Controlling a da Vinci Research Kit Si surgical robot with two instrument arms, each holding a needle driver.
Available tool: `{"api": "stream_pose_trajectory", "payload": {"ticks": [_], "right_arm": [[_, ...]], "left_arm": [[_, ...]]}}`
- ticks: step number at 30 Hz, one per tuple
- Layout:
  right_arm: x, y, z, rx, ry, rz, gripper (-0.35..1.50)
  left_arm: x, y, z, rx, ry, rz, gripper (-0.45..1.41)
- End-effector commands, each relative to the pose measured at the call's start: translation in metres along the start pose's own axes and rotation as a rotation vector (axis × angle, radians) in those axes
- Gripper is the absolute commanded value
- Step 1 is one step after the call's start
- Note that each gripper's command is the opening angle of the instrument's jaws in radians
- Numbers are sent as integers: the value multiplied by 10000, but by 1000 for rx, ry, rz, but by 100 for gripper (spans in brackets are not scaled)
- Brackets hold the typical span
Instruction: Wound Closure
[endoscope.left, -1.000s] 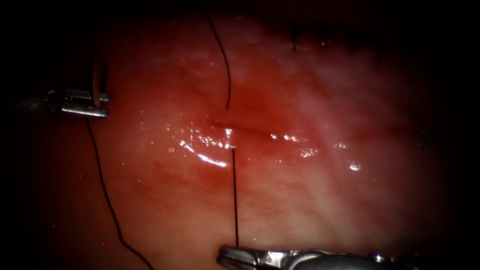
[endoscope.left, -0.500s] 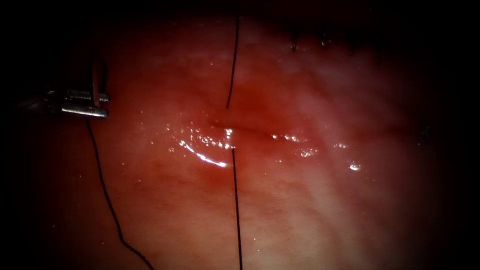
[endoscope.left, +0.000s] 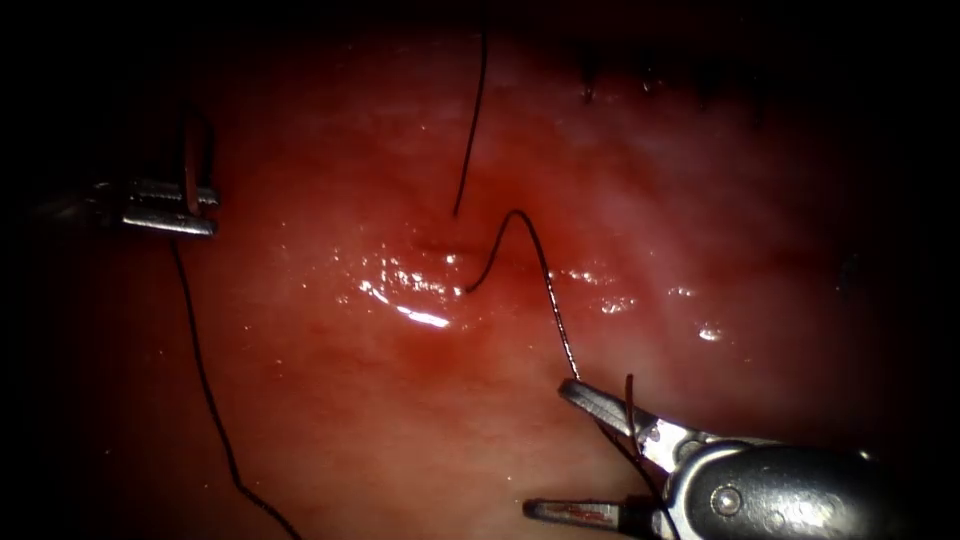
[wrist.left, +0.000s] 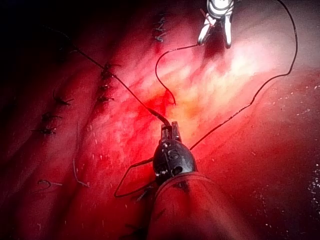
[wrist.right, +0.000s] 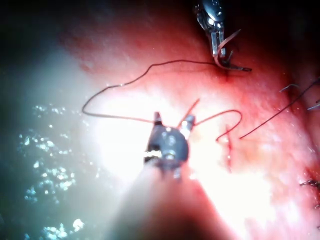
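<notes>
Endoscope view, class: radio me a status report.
Left tool shut on needle, grip point unclear, left of cut, out of tissue. Right tool open, holding nothing. Thread loops slack from the cut.

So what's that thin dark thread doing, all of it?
The thread is a thin dark strand, slack and curving. One length comes down from above and enters the tissue above the cut. It comes out below, arches up, then runs down to the right tool, whose open jaws don't grip it, though it touches the upper one. Another length hangs from the needle, held clear of the tissue by the left tool.
</notes>
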Motion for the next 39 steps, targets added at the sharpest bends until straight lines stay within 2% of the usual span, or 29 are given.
{"api": "stream_pose_trajectory", "payload": {"ticks": [1, 3, 6, 8, 10, 11, 13, 17, 24, 27, 29, 32, 36, 39], "right_arm": [[-9, 14, 15, -17, 6, -8, 135], [-14, 28, 16, -34, 30, -3, 141], [-13, 33, 2, -37, 71, 22, 141], [-10, 41, -24, -9, 150, 122, 135], [-10, 51, -42, -7, 188, 203, 133], [-13, 59, -55, -8, 204, 292, 133], [-20, 66, -70, -5, 204, 388, 133], [-41, 81, -101, 12, 215, 454, 140], [-79, 97, -134, 13, 214, 525, 143], [-105, 86, -119, 23, 73, 511, 148], [-112, 76, -104, 30, 26, 492, 148], [-113, 62, -76, 52, 15, 474, 148], [-101, 56, -41, 54, 24, 446, 148], [-87, 53, 2, 67, 35, 447, 143]], "left_arm": [[-3, 0, 9, -1, 1, 1, -45], [-4, 0, 8, -2, 1, 1, -45], [-4, 0, 7, -3, -2, 2, -45], [-4, 0, 7, -3, -2, 2, -45], [-4, 0, 8, -3, -2, 1, -45], [-4, 0, 8, -2, -2, 1, -45], [-4, 0, 8, -5, -1, 2, -45], [-4, 0, 8, -6, -1, 2, -45], [-5, 0, 8, -6, -1, 3, -45], [-7, -1, 9, -8, -3, 5, -45], [-8, 0, 9, -12, -5, 5, -45], [-8, 0, 9, -12, -5, 5, -45], [-8, 0, 10, -14, -5, 6, -45], [-8, 1, 11, -14, -7, 6, -45]]}}
